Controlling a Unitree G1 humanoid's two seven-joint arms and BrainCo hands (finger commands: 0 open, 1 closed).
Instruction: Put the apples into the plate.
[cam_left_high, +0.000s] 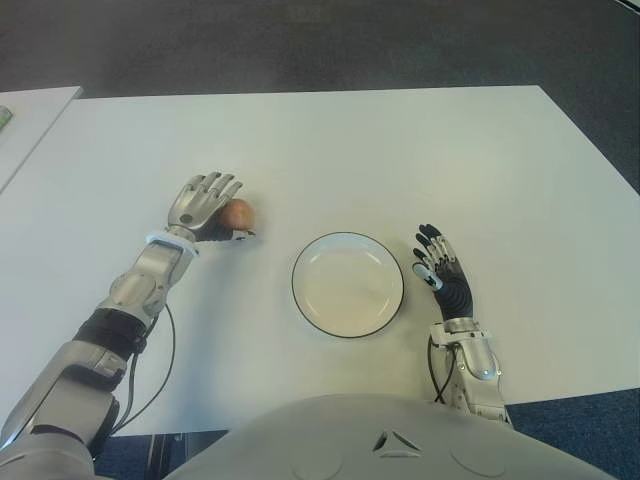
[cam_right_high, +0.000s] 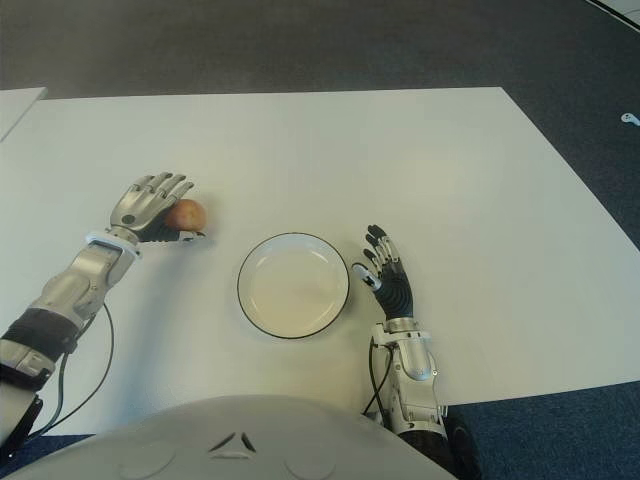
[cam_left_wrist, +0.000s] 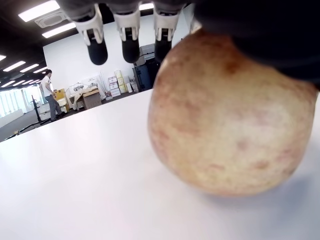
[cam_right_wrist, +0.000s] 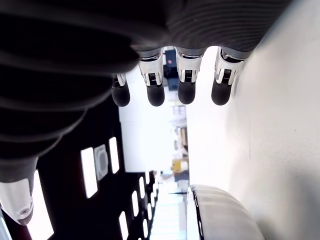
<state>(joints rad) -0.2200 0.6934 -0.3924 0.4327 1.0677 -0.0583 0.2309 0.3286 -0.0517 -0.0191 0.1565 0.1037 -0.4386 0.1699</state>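
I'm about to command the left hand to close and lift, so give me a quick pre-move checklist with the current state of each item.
1. Apple against the left hand: ok, it sits on the table right by the palm.
2. Left fingers closed on the apple: not ok, they are extended past it.
3. Apple sitting on the white table: ok, not lifted yet.
4. Plate ready to receive: ok, nothing lies in it.
5. Path from apple to plate: ok, only bare table between.
6. Right hand out of the way: ok, open, on the plate's right side.
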